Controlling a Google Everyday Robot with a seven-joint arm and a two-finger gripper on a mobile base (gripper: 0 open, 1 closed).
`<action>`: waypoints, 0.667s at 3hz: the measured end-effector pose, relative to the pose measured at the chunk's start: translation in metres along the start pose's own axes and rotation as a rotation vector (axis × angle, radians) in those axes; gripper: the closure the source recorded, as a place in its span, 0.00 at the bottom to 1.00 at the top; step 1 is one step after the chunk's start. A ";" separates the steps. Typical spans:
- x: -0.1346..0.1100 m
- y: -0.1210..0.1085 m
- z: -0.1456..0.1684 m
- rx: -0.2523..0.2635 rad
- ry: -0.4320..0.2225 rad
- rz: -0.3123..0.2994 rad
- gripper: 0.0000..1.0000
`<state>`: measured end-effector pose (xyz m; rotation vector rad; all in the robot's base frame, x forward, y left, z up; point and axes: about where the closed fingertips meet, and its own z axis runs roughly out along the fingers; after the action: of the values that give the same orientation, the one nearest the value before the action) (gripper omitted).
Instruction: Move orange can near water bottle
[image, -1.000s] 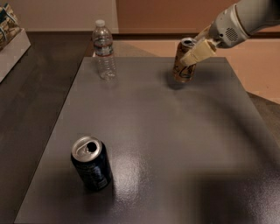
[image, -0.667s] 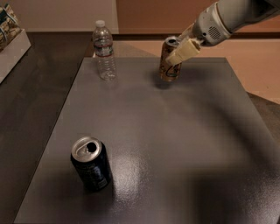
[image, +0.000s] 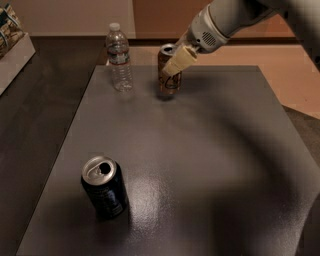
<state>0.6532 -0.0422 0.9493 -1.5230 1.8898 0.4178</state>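
Orange-tan metal is showing behind a cream finger: the gripper (image: 173, 62) is clamping the orange can (image: 169, 86) near its top, at the far end of the grey table (image: 210, 165). Over the last second the can has been travelling left with the gripper, from the far right part of the table towards its middle. It is now held upright just to the right of the water bottle (image: 120, 57), near it but apart from it. Whether its base is resting on the table, I cannot tell.

I am counting two cans and one bottle. The other can, a dark blue-black can (image: 105, 189) with an opened silver top, is standing well apart near the front left corner.

The pale arm (image: 220, 22) is reaching in from the upper right, its finger covering part of the orange can's upper side. A box (image: 12, 45) is sitting at the far left, off the table.
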 end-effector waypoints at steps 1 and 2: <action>-0.011 0.002 0.025 -0.004 0.037 0.029 1.00; -0.016 0.000 0.044 0.006 0.062 0.076 1.00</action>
<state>0.6682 -0.0029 0.9277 -1.4790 2.0003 0.4026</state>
